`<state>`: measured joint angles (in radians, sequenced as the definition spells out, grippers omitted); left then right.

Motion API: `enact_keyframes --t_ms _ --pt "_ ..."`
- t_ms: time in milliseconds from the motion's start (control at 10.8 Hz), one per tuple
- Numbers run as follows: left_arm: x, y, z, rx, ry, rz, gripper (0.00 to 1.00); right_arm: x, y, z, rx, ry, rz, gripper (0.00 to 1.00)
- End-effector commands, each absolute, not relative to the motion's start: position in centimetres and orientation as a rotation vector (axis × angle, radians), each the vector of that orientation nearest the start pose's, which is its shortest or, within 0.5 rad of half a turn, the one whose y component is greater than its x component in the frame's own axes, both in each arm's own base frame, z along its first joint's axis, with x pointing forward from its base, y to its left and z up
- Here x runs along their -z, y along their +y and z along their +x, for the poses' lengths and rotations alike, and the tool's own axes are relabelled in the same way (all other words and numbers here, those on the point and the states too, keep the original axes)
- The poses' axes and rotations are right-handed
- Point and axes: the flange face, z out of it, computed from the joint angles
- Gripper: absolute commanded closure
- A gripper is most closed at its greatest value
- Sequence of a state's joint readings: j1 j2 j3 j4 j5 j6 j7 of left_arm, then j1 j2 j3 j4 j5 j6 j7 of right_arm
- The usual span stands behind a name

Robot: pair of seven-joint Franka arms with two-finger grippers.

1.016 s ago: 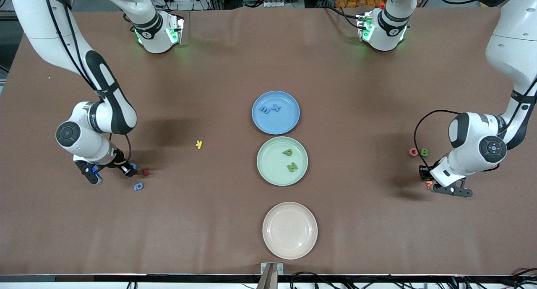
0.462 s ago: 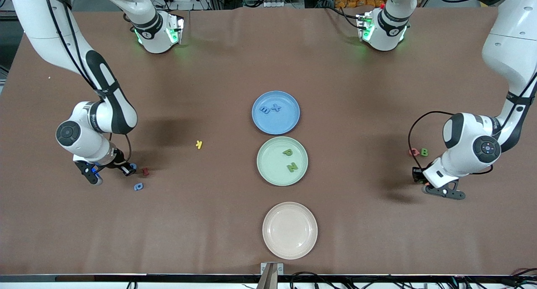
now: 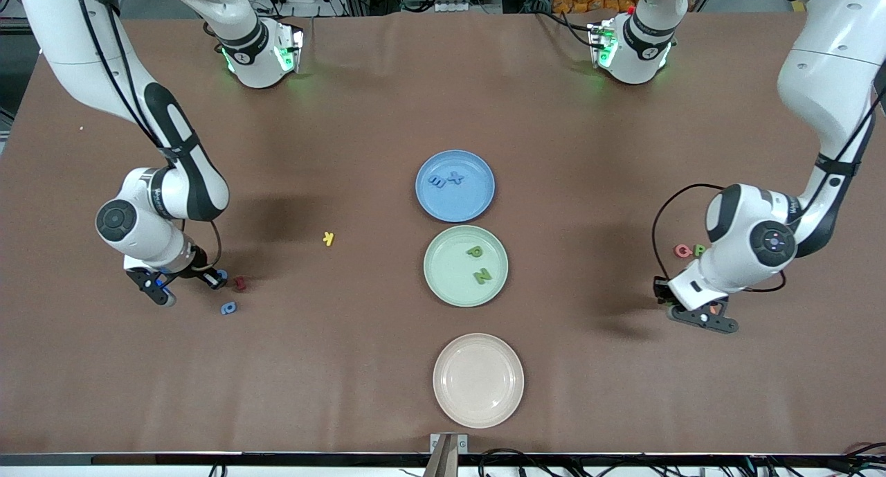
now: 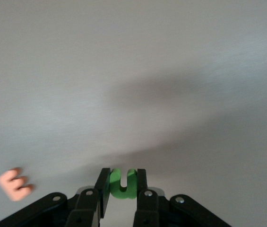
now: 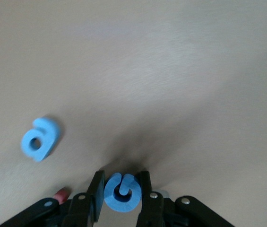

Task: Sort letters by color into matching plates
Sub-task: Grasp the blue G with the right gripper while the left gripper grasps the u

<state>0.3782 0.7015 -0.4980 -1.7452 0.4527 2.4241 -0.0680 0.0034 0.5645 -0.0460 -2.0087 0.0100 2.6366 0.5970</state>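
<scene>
My right gripper [image 3: 213, 279] [image 5: 122, 182] is shut on a blue letter [image 5: 121, 192] low over the table at the right arm's end. Another blue letter [image 3: 228, 308] [image 5: 39, 138] lies beside it, nearer the front camera. My left gripper [image 3: 660, 290] [image 4: 123, 177] is shut on a green letter [image 4: 122, 185] above the table at the left arm's end. A green letter [image 3: 698, 250] lies there, partly hidden by the left arm. The blue plate [image 3: 471, 200] holds two blue letters [image 3: 437, 181]. The green plate [image 3: 446, 283] holds two green letters [image 3: 482, 276].
A dark red letter [image 3: 240, 282] lies right next to the right gripper. A yellow letter [image 3: 329, 239] lies between it and the plates. A pink letter [image 3: 683, 250] sits beside the green one; an orange letter [image 4: 14, 184] lies near the left gripper. A beige plate [image 3: 477, 380] is nearest the front camera.
My right gripper has shut on the blue letter. The left arm has carried its green letter away from the orange letter, toward the plates.
</scene>
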Motion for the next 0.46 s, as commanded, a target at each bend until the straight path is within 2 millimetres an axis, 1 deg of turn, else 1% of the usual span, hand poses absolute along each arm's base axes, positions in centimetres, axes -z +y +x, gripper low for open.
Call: enact_keyframes --t_ms 0,92,277,369 --pt "-24.4 -10.8 66.4 0.107 0.287 -3.092 1.0 -19.4 0.0 61.4 0.152 0.74 -3.039 0.76" --pt "-24.9 -13.0 66.2 0.09 0.246 -3.088 1.0 -19.8 0.2 61.5 0.161 0.715 -3.043 0.76" --pt "-25.8 -18.6 65.4 0.081 0.137 -3.087 1.0 -20.3 2.5 61.6 0.146 0.663 -3.036 0.76" --pt "-26.0 -21.0 64.9 0.079 0.086 -3.088 1.0 -20.8 3.6 61.6 0.144 0.641 -3.032 0.76"
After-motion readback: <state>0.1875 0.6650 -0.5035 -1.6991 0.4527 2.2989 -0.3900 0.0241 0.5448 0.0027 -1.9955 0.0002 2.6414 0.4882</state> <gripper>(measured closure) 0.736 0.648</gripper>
